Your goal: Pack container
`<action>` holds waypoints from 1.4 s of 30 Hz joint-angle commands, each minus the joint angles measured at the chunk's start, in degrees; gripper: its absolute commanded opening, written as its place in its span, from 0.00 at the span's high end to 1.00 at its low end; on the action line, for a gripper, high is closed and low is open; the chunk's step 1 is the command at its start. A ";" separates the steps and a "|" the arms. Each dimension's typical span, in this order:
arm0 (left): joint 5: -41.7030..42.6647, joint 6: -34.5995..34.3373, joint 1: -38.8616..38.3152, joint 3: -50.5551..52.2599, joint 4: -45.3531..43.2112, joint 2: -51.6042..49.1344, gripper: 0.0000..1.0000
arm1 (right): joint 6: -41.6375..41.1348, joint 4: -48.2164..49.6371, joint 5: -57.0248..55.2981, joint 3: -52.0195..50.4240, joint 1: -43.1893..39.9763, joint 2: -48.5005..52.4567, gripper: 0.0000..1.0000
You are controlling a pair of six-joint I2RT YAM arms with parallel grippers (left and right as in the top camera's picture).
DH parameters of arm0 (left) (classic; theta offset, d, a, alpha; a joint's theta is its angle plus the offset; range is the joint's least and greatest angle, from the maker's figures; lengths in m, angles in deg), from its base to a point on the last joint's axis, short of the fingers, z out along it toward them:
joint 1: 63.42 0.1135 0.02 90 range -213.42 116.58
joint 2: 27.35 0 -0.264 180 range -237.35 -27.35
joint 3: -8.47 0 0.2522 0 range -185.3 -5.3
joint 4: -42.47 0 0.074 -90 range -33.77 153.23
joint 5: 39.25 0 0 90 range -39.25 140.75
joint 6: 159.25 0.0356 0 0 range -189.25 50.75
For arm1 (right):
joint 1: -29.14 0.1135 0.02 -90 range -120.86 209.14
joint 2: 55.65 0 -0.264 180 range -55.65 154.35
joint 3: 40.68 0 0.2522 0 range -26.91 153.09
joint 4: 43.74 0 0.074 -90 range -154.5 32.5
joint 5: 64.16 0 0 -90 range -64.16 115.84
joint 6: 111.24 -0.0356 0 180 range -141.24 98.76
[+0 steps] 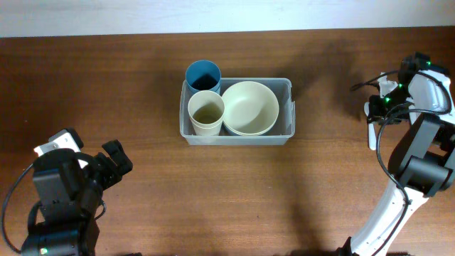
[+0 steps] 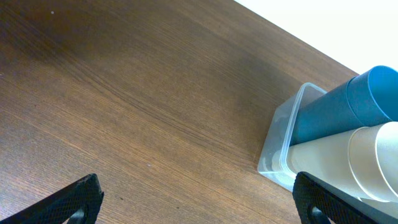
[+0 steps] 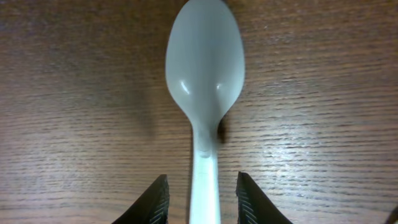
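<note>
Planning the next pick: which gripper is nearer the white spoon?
Right. The right gripper straddles the handle of the spoon, jaws apart. The left gripper is at the opposite side of the table, beyond the container.

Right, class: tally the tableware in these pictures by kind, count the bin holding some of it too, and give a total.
Cups: 2 (tall blue plastic cup, cream plastic cup)
Bowls: 1 (round cream bowl)
Spoons: 1 (white plastic spoon)
Containers: 1 (clear rectangular plastic container)
Total: 5
</note>
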 commanded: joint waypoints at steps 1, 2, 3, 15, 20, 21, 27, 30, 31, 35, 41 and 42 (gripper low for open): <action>0.24 -0.57 0.17 0.39 -0.09 0.17 0.00 | -1.16 0.33 -3.06 -0.94 0.20 0.31 0.69; 0.24 -0.57 0.17 0.39 -0.09 0.17 0.00 | -1.16 0.39 -3.06 -1.14 0.20 0.31 0.69; 0.22 -0.57 0.17 0.39 -0.09 0.17 0.00 | -1.16 0.61 -3.04 -1.51 0.20 0.31 0.68; 0.24 -0.57 0.17 0.39 -0.09 0.17 0.01 | -1.16 4.66 -2.97 -6.69 0.20 0.31 0.64; 0.24 -0.57 0.17 0.39 -0.09 0.17 0.00 | -1.16 5.03 -3.02 -6.75 0.20 0.31 0.79; 0.22 -0.57 0.17 0.39 -0.09 0.17 0.01 | -1.16 5.11 -3.02 -6.80 0.20 0.31 0.85; 0.24 -0.57 0.17 0.39 -0.09 0.17 0.00 | -1.18 5.90 -2.97 -7.61 0.20 0.31 0.96; 0.24 -0.57 0.17 0.39 -0.09 0.17 0.00 | -1.18 5.92 -2.23 -7.61 0.20 0.31 0.96; 0.24 -0.57 0.17 0.39 -0.09 0.17 0.00 | -1.18 5.86 -1.75 -7.45 0.20 0.31 0.96; 0.24 -0.57 0.17 0.39 -0.09 0.17 0.00 | -1.16 5.22 0.90 -6.54 0.20 0.31 0.96; 0.24 -0.57 0.17 0.39 -0.09 0.17 0.00 | -1.16 1.60 2.89 -2.08 0.20 0.28 0.97; 0.22 -0.57 0.17 0.39 -0.09 0.17 0.00 | -1.16 0.48 4.04 -0.61 0.20 0.28 0.96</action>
